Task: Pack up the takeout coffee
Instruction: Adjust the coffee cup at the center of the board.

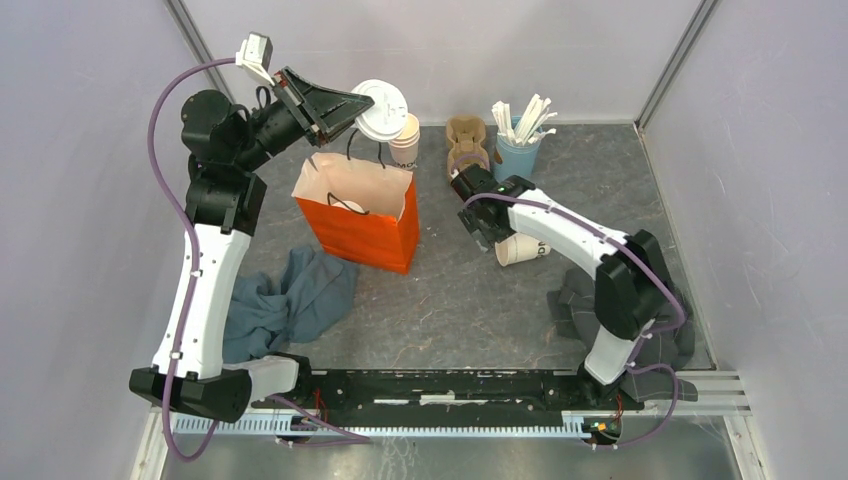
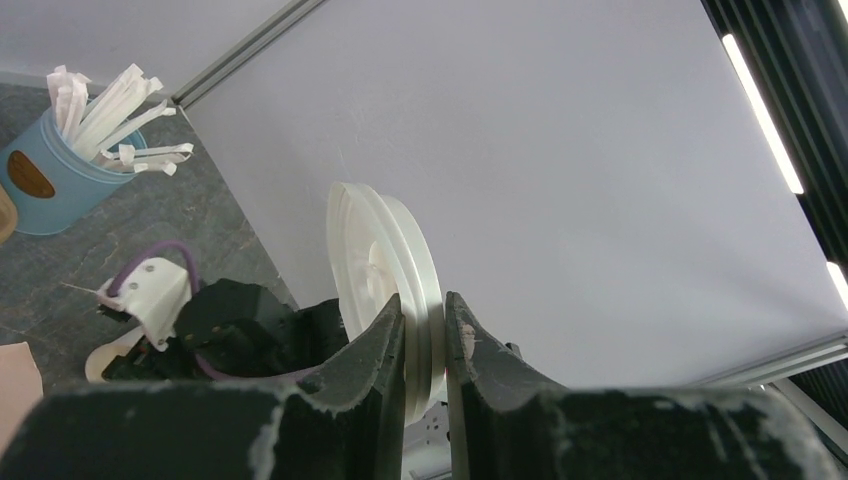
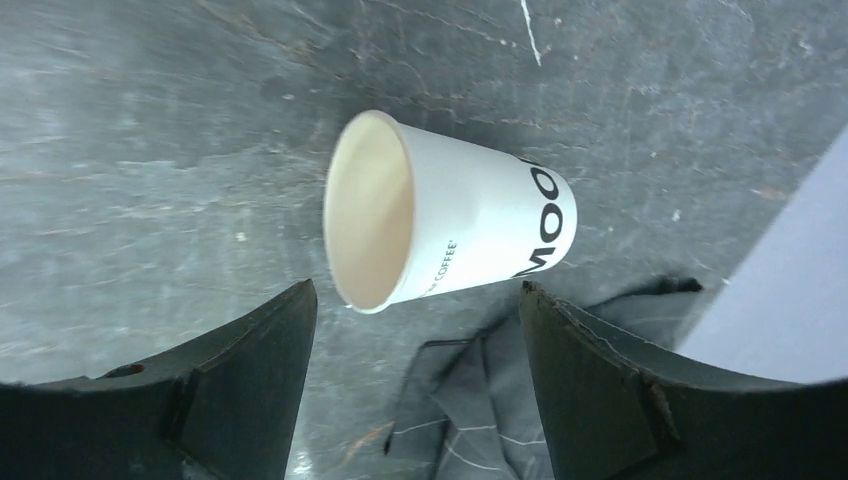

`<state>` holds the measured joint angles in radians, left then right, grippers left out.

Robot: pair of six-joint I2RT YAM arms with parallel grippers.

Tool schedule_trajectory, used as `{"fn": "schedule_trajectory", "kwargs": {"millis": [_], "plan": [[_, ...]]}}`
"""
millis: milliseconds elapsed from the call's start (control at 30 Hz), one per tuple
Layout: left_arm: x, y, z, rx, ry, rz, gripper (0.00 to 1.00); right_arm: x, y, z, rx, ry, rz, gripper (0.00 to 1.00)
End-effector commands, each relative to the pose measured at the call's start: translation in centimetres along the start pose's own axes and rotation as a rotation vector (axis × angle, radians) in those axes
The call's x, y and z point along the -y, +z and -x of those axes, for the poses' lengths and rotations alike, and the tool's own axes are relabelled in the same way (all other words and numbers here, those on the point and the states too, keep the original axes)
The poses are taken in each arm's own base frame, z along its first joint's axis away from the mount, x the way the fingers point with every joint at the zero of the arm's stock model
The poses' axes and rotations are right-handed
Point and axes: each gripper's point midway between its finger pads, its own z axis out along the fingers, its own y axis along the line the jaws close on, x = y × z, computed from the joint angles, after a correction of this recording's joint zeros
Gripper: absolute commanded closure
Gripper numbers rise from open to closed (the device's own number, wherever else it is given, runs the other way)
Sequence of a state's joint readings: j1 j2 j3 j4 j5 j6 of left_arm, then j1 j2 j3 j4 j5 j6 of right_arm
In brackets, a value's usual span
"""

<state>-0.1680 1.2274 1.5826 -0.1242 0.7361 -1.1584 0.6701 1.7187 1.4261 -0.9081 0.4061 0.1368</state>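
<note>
Your left gripper (image 1: 355,110) is pinching a white lid (image 1: 385,105) by its rim, up near the table's (image 1: 450,300) far edge by the orange bag (image 1: 360,220). Your right gripper (image 3: 417,295) is hanging wide open, holding nothing, over a lidless paper cup (image 3: 450,240) lying on its side right of the table's middle.

matt paper cup (image 3: 470,232), smooth plastic lid (image 2: 382,262)

Left gripper (image 2: 425,308) pinches white lid (image 2: 380,250) by rim
</note>
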Motion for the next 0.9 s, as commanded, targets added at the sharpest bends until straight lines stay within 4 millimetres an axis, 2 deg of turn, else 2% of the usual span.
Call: {"fn": "schedule_trajectory", "kwargs": {"millis": [0,133,200,233,333,433,567,633,733,867], "plan": [[2.3,-1.1,-0.4,-0.012,0.064,-0.064,0.75,3.1,1.3,-0.5,-0.072,-0.107,-0.237,0.23],[2.6,-1.5,-0.8,-0.016,0.055,-0.067,0.75,3.2,2.9,-1.4,-0.117,-0.139,-0.295,0.28],[2.5,-1.6,-1.1,-0.019,0.044,-0.064,0.75,3.2,3.0,-1.5,-0.107,-0.136,-0.311,0.34],[2.3,-1.7,-1.2,-0.021,0.036,-0.061,0.75,3.3,2.8,-1.4,-0.097,-0.132,-0.313,0.42],[1.6,-1.6,-1.7,-0.017,0.010,-0.045,0.75,3.5,2.0,-1.2,-0.059,-0.112,-0.310,0.80],[1.3,-0.7,-3.5,-0.053,-0.015,-0.049,0.75,2.7,0.5,-0.3,0.001,-0.091,-0.201,0.98],[1.7,1.8,-7.6,-0.129,-0.013,-0.061,0.75,-1.2,-3.4,1.4,0.153,-0.058,0.142,1.00],[1.5,2.5,-8.9,-0.153,-0.024,-0.061,0.75,-3.3,-4.7,1.0,0.172,-0.023,0.316,1.00],[1.1,3.1,-10.1,-0.175,-0.037,-0.056,0.75,-5.4,-5.0,-0.9,0.151,0.034,0.498,1.00],[0.0,3.5,-11.5,-0.204,-0.063,-0.033,0.76,-6.7,-3.4,-3.1,0.118,0.062,0.547,1.00]]}}
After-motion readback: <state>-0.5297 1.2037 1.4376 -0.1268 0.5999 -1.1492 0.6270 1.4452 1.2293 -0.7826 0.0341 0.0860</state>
